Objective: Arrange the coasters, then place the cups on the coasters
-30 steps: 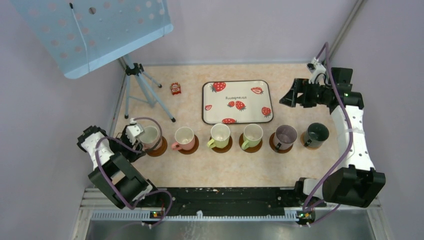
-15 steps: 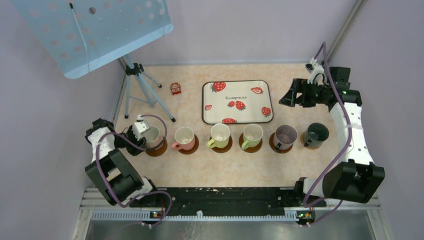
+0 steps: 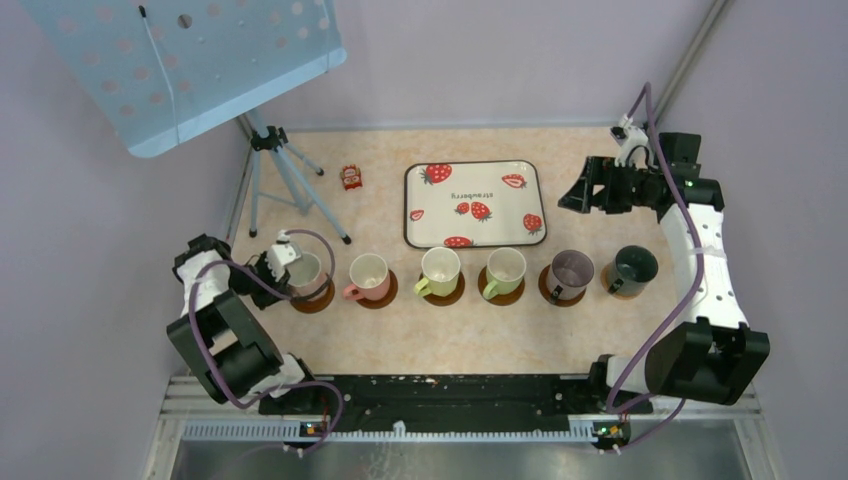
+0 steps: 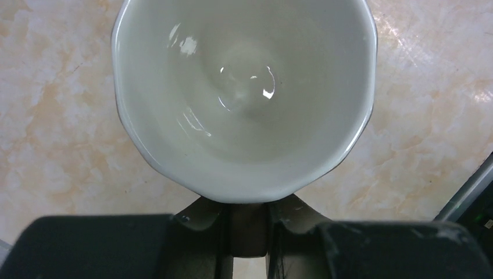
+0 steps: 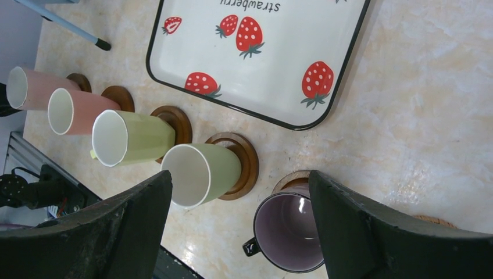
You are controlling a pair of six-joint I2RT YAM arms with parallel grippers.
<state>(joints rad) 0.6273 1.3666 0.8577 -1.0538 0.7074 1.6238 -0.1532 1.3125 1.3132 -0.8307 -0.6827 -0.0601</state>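
Observation:
Several cups stand in a row across the table, each on a brown coaster [image 3: 383,293]. The leftmost pink cup [image 3: 303,270] fills the left wrist view as a white bowl [image 4: 244,99]. My left gripper [image 3: 275,262] sits at its left side, jaws shut on the cup's handle [image 4: 250,224]. The cup stands on its coaster [image 3: 318,296]. My right gripper [image 3: 580,195] hangs open and empty above the back right of the table. In its wrist view the purple-grey cup [image 5: 285,232] and a light green cup [image 5: 203,171] show between its fingers [image 5: 87,232].
A white strawberry-print tray [image 3: 430,215] lies behind the row. A small red packet [image 3: 351,177] lies left of it. A tripod [image 3: 290,185] holding a pale blue perforated panel [image 3: 190,60] stands at the back left. Walls close in on both sides.
My left gripper went from open to shut on the leftmost pink cup's handle, and the left arm drew in a little. The right arm hardly moved.

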